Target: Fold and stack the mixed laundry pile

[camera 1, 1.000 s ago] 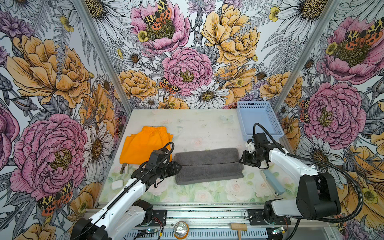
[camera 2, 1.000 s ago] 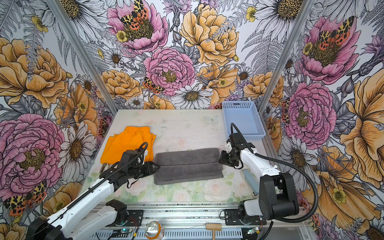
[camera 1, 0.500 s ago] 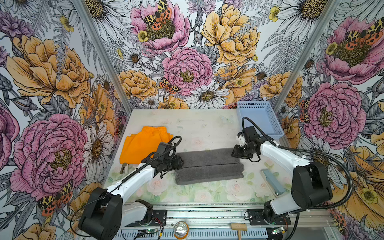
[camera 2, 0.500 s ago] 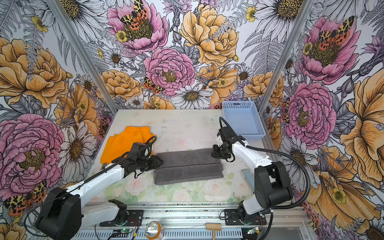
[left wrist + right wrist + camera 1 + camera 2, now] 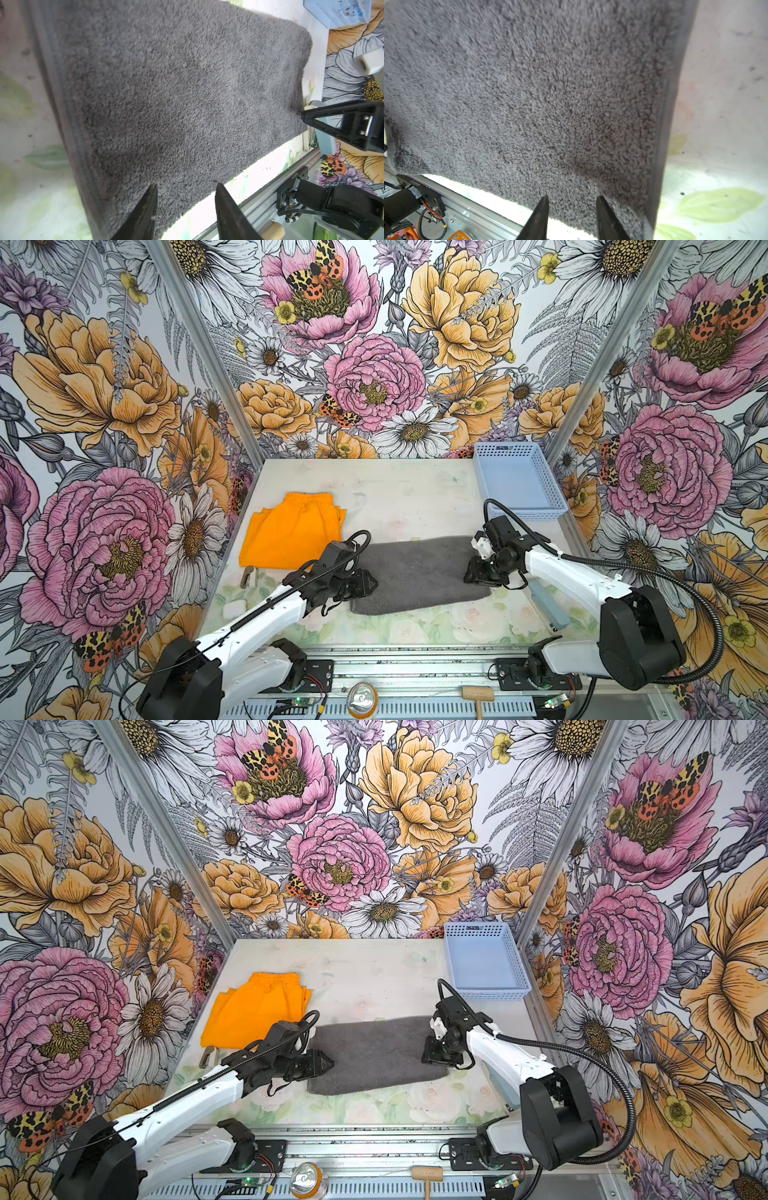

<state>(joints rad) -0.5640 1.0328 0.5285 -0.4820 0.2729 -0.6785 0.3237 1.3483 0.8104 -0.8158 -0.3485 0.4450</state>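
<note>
Your left fingers [image 5: 145, 214] stand partly apart with nothing between them. In the left wrist view both dark tips sit low over the dark grey towel [image 5: 176, 93], close to its hemmed end. In a top view the left fingers [image 5: 368, 580] lie at the left end of the towel [image 5: 419, 572] and point along it toward the right.

Your right fingers [image 5: 537, 220] show a similar narrow gap, also holding nothing. Their tips are low over the terry beside the hem at the other end. You cannot tell whether either pair presses into the pile.

The towel lies as 1 long flat band across the front middle of the surface [image 5: 407, 493], with your 2 arms at its 2 ends. The orange shorts [image 5: 291, 531] lie flat at the left, behind the left arm, waistband toward the back wall. The arm hides the corner nearest the towel, so you cannot tell whether the 2 cloths touch. A pale blue basket [image 5: 525, 514] stands in the back right corner, apart from the towel.
</note>
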